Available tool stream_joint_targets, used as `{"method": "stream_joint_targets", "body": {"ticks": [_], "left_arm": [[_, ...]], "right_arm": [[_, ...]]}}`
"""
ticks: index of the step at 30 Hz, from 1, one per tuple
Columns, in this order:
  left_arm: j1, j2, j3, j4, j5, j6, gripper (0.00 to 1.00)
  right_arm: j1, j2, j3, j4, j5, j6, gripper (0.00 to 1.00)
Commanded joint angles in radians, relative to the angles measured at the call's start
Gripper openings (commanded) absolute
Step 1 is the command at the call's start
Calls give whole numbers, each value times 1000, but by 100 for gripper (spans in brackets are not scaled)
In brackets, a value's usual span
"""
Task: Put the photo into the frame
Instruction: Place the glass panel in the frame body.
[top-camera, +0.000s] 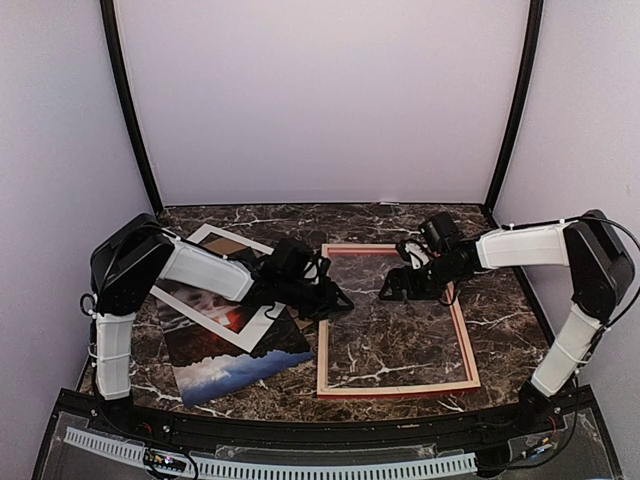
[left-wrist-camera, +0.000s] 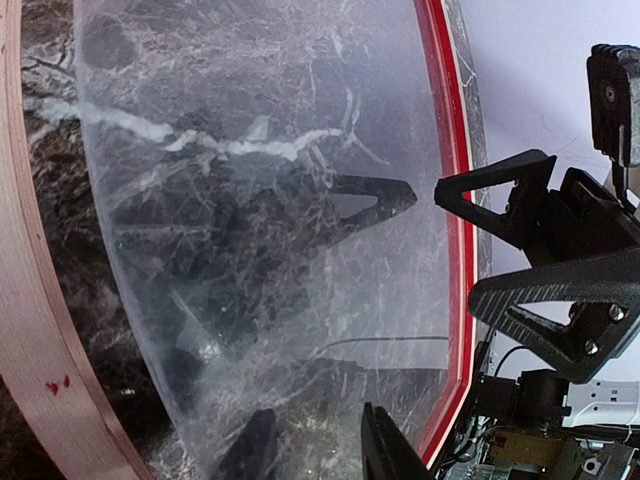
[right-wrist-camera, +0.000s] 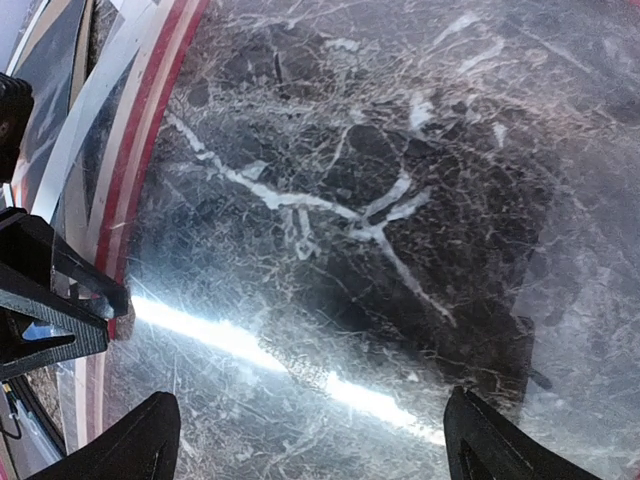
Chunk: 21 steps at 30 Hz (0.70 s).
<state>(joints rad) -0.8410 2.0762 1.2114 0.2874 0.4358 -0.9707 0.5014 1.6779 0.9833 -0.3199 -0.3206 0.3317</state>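
My left pincer (top-camera: 338, 300), partly spread and empty, hangs at the left rail of the thin, pale-backed red wooden frame (top-camera: 323, 345). The glossy dark landscape photo (top-camera: 235, 368) lies flat just leftward, nearer it than my wide-spread right pincer (top-camera: 390, 292).

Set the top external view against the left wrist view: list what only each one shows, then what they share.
Only the top external view: the photo, lying left of the frame with a white mat overlapping it, and the whole left arm and right arm. Only the left wrist view: glare and a tool finger's reflection on the clear pane, and red specks on the pale rail. Both: the frame, lying on the marble table, with the right tool open above it.
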Motion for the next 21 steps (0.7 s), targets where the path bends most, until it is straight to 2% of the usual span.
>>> {"method": "stream_joint_targets", "body": {"ticks": [1, 7, 14, 21], "left_arm": [[-13, -2, 20, -4, 7, 21, 31], [-14, -4, 17, -2, 10, 21, 32], [-16, -42, 3, -33, -18, 49, 46], [-16, -97, -19, -77, -71, 86, 51]], "right_arm": [[21, 32, 16, 41, -22, 14, 93], [22, 50, -2, 47, -12, 13, 93], [22, 51, -21, 47, -9, 8, 92], [21, 61, -31, 50, -8, 3, 92]]}}
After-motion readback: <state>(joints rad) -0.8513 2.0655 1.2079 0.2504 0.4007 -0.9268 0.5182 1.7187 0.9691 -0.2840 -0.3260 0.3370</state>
